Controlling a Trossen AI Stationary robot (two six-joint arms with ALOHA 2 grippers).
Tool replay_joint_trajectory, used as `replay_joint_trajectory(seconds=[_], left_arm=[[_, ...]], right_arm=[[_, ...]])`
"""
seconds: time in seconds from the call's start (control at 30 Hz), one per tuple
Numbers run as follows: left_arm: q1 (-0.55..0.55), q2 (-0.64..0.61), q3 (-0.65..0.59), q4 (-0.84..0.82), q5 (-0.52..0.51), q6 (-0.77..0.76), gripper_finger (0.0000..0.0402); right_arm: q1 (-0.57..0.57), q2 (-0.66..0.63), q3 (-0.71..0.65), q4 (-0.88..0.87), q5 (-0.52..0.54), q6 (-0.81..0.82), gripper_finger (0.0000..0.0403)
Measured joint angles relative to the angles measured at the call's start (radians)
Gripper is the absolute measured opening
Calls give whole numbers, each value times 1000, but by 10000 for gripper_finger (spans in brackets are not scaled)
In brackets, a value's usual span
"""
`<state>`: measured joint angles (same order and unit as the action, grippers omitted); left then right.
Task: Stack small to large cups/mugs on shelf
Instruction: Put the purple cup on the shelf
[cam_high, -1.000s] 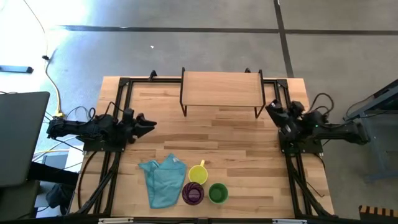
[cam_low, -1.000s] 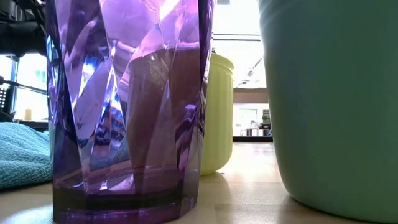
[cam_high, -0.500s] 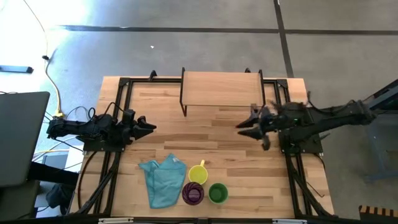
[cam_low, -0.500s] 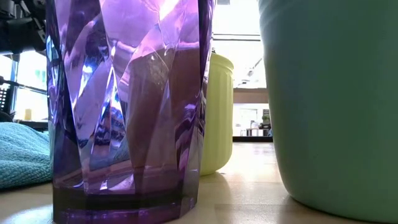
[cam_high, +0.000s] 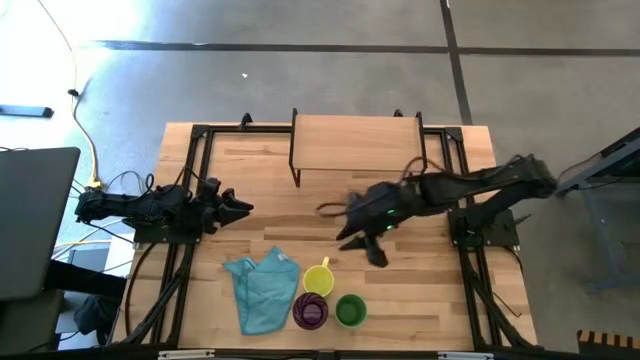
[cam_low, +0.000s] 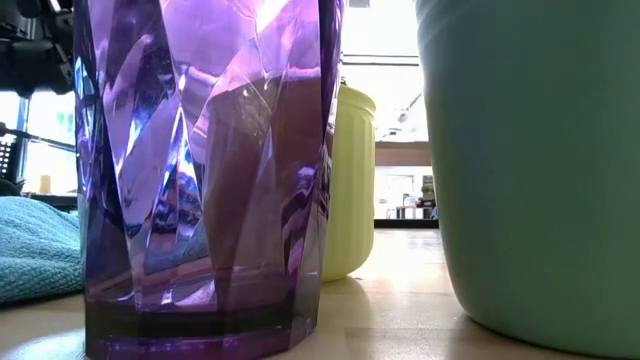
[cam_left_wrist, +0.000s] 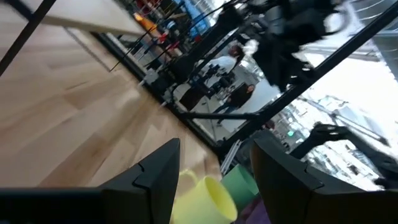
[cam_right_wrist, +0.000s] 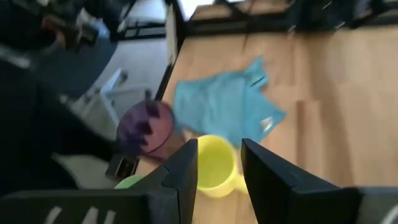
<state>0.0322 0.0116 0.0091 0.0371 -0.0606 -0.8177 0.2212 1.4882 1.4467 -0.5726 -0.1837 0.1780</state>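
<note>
Parted left gripper (cam_left_wrist: 214, 180) over bare tabletop (cam_left_wrist: 68, 130)

Between the fingers, just ahead: yellow mug (cam_left_wrist: 205, 198), green cup (cam_left_wrist: 239, 180) behind it.

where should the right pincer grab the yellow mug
Probably by the rim wall of the yellow mug, from above: it stands upright, mouth open. Its handle points toward the shelf, while the purple tumbler crowds its near side. The open right pincer is nearby.
</note>
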Motion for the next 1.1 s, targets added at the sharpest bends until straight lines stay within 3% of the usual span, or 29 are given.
replay_joint_trajectory(seconds=[0.2, 0.6, 0.9, 1.1], left_arm=[[0, 0, 0, -13, 5, 28, 184], [0, 0, 0, -15, 10, 126, 184], [0, 0, 0, -17, 20, 157, 184], [0, 0, 0, -20, 49, 159, 184]], right_arm=[[22, 167, 179, -152, -38, 1, 115], [102, 339, 288, -99, -53, 127, 115], [163, 410, 289, -3, 100, 190, 115], [175, 456, 289, 11, 127, 184, 115]])
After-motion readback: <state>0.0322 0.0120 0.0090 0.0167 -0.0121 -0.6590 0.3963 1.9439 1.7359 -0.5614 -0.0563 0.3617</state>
